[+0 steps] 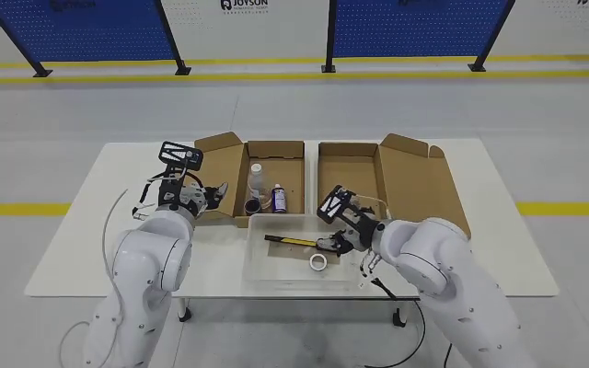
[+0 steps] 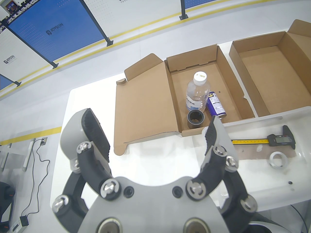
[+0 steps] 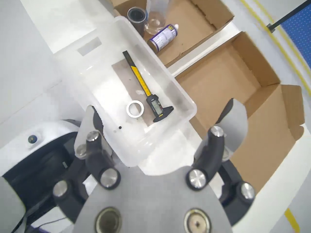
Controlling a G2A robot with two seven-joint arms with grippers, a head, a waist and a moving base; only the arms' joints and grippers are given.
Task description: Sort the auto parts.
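While both grippers hang with their jaws spread wide and nothing between them, the parts lie split between a bin and a box. The left gripper [image 2: 150, 122] hovers above the white table [image 1: 101, 230], just beside the folded-out flap of the left cardboard box [image 2: 175, 93], and its ribbed black pads [image 2: 96, 132] face each other across a broad gap. The right gripper [image 3: 161, 107] is likewise released. It hangs over the right end of the clear plastic bin [image 3: 170, 73], and one corner of the bin shows between its fingers.

That bin sits near the table's front edge, just in front of both boxes. Inside it a digital caliper [image 3: 143, 86] with a yellow scale lies flat, its black display head toward the right arm. A white ring [image 3: 135, 109] lies just beside that head without touching it, and a small black speck [image 3: 120, 127] rests on the bin floor closer to the robot.

The left cardboard box holds three things, gathered in its near part. They are a clear bottle [image 2: 198, 93] with a white cap, a blue spray can [image 2: 216, 105] just beside it, and a short black cylinder [image 2: 195, 120] with its open end up, close against the bottle in the near corner. The bottle stands and the can lies.

The right cardboard box [image 3: 218, 78] stands open just beside the left one, its lid folded out to the right.
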